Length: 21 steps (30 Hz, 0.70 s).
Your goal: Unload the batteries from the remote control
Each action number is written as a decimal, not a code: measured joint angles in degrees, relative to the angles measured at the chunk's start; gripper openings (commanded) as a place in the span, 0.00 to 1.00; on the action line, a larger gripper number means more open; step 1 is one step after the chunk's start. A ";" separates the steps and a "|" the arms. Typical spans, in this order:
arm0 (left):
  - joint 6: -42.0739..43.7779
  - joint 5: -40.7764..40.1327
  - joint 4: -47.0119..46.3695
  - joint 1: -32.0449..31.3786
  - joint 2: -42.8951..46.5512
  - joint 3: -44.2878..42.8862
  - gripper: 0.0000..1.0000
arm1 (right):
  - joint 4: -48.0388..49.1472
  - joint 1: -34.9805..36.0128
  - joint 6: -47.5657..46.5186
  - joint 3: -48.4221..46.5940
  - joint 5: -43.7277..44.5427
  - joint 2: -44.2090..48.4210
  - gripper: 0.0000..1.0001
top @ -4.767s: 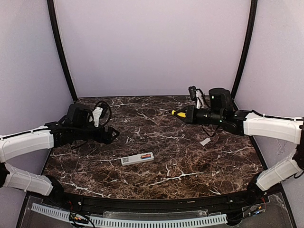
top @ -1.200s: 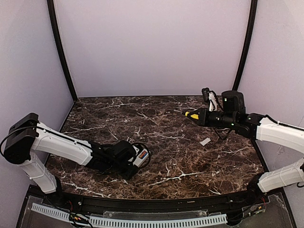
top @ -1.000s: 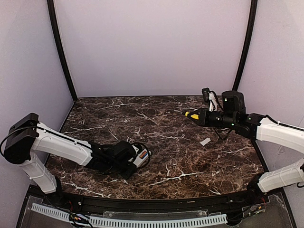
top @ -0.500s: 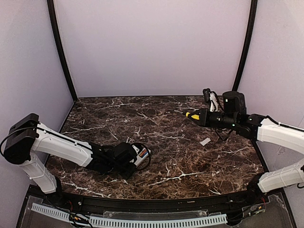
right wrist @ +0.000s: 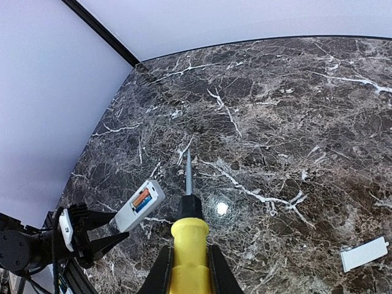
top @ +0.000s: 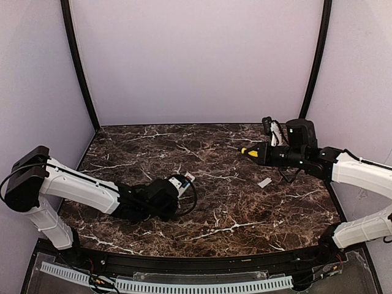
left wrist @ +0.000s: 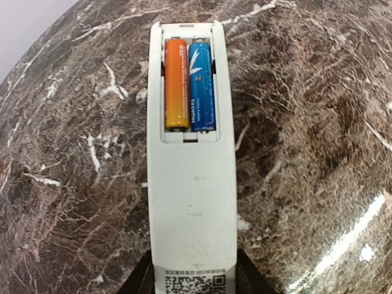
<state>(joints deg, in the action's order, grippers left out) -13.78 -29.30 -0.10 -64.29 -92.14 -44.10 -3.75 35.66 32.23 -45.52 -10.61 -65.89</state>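
While the left gripper [left wrist: 195, 280] clamps the slim white plastic remote control [left wrist: 193, 202] aloft, the right gripper [right wrist: 187, 269] grips a yellow-handled pick [right wrist: 189, 236].
Tip slippage could fling the seated orange and blue cylindrical batteries [left wrist: 188, 82] away.

Dark brown marble tabletop [top: 245, 208], white veins, glossy; pale lilac walls [top: 196, 61] on three sides; black corner struts [top: 67, 12].

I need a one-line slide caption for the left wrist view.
Slim white plastic remote control, cover off, exposing orange and blue cylindrical batteries, against dark marble table.
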 measured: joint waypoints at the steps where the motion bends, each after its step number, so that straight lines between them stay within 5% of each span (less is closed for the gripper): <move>1: 0.37 -1.36 -0.68 0.00 0.11 0.00 0.00 | -0.13 0.00 0.00 0.00 0.15 0.00 0.00; 10: 1.95 -12.83 -5.70 0.02 1.11 -0.02 0.00 | -0.57 0.00 -0.02 -1.53 0.44 -1.25 0.00; 21: 5.79 -11.98 -12.44 0.39 -0.24 -0.17 0.00 | -0.92 0.00 -0.02 -2.47 0.39 -1.73 0.00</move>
<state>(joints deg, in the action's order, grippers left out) -7.99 -41.28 -12.53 -63.90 -92.38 -44.27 -4.67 35.66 32.21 -47.99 -10.22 -67.61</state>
